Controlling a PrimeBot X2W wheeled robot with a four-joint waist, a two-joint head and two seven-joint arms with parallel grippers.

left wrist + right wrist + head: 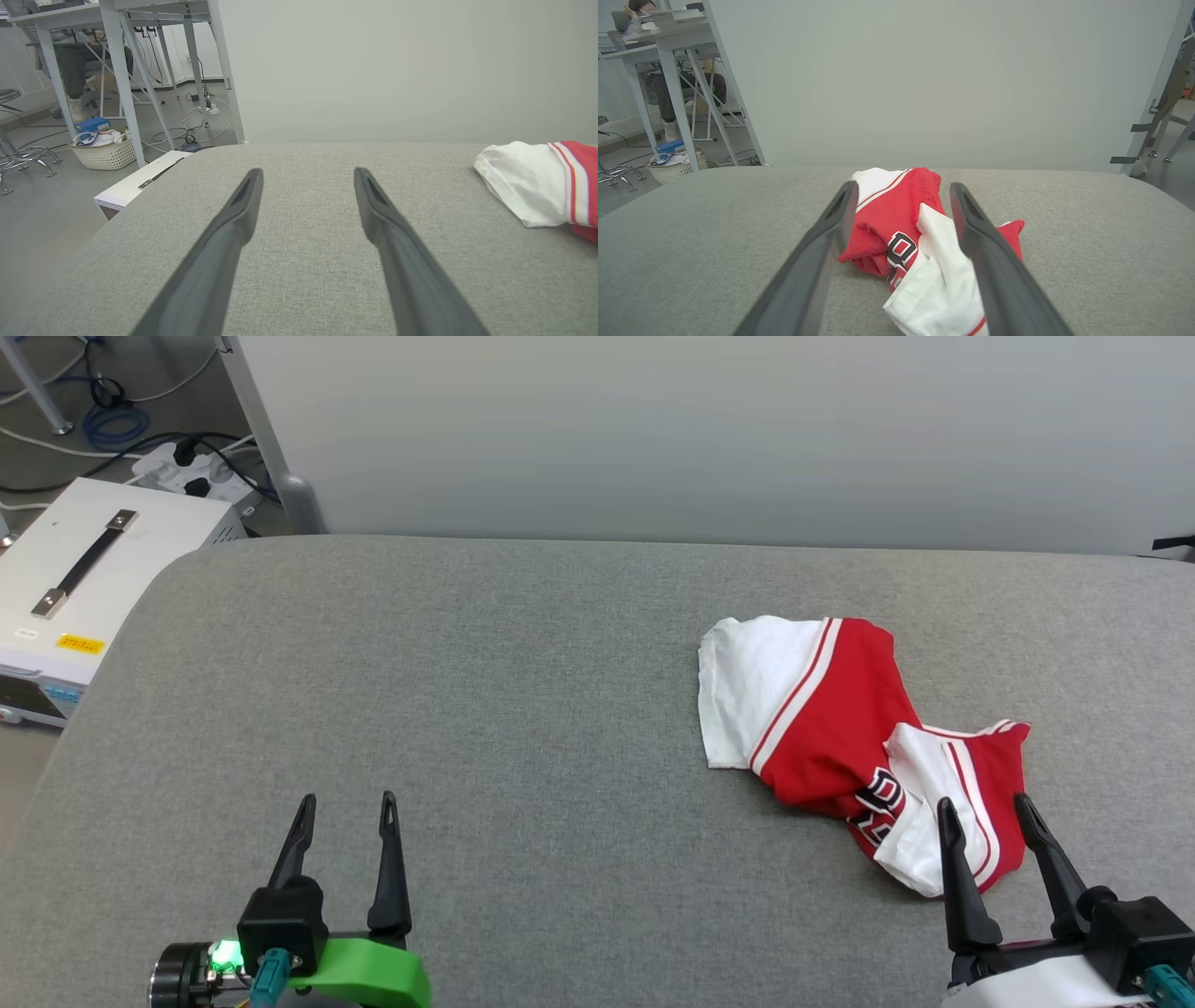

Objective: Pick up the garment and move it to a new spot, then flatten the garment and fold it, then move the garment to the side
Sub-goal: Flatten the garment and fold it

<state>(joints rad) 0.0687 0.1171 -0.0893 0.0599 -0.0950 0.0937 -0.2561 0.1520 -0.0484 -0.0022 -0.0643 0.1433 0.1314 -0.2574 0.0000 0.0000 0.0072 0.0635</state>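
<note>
Lying crumpled on the table [560, 709], the red-and-white garment [831, 709] shows black lettering. Left claw [347, 797] and right claw [984, 799] gape, empty.

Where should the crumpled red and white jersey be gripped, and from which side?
Probably the bunched white sleeve at the jersey's near end, from the robot's side with the right end effector: its open fingers frame that raised fold, while the far sleeve lies flat.
</note>
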